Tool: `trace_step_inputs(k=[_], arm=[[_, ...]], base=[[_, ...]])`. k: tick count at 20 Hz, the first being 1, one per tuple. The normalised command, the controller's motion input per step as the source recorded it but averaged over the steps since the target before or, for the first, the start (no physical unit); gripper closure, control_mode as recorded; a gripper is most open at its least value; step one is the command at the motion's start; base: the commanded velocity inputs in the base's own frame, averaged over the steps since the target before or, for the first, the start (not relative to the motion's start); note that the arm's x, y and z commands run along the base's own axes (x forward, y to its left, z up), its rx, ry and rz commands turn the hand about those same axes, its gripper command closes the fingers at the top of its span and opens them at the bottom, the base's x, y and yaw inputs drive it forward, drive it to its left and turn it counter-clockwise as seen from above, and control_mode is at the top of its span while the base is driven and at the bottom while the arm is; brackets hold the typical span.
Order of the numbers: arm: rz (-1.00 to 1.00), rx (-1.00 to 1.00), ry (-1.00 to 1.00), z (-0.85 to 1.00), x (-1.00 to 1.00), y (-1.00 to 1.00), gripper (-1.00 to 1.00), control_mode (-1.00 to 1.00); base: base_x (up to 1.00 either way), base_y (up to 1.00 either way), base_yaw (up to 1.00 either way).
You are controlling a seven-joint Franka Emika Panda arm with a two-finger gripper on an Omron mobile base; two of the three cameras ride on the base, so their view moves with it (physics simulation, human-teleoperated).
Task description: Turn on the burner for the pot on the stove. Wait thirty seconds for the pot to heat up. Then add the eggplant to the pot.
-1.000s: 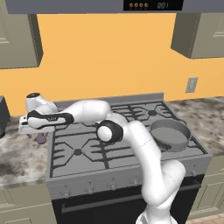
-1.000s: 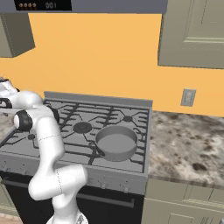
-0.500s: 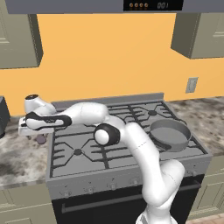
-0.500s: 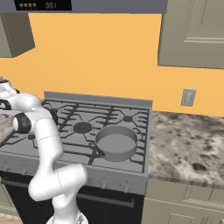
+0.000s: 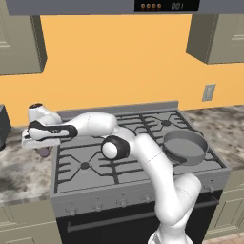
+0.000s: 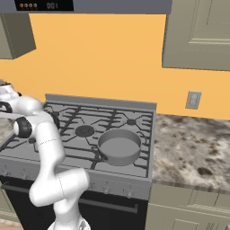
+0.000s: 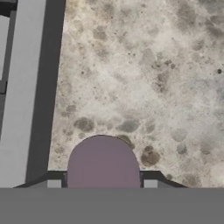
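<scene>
Picking up the eggplant [image 7: 103,162]: gripper [image 7: 102,183] straddling it, jaws part closed, grip uncertain; next, finish closing, then lift toward pot [image 5: 185,146]

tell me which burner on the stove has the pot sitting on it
The front right burner. The pot covers it completely, at the stove's front right corner beside the counter, while the other burners' caps and grates lie bare, like the middle one.
</scene>
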Motion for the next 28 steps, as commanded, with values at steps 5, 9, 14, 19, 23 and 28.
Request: trace_step_inputs(k=[5,9,14,19,23,28], arm=[[0.0,0.0,0.17,-0.67,0.0,-0.11,1.0,-1.0],[0.0,0.0,0.06,0.24,-0.21,-0.01,1.0,-1.0],[0.0,-0.02,-0.03,0.12,-0.37,-0.2,1.0,-1.0],[0.0,-0.09,-0.11,0.0,-0.18,-0.6,1.0,-1.0],[0.0,-0.02,-0.17,0.02,-0.18,-0.99,1.0,-1.0],[0.0,0.1,-0.22,-0.02,-0.31,-1.0,1.0,-1.0]], base=[[0.0,0.0,0.0],[0.0,0.0,0.0],[0.0,0.0,0.0],[0.0,0.0,0.0],[0.0,0.0,0.0],[0.0,0.0,0.0]])
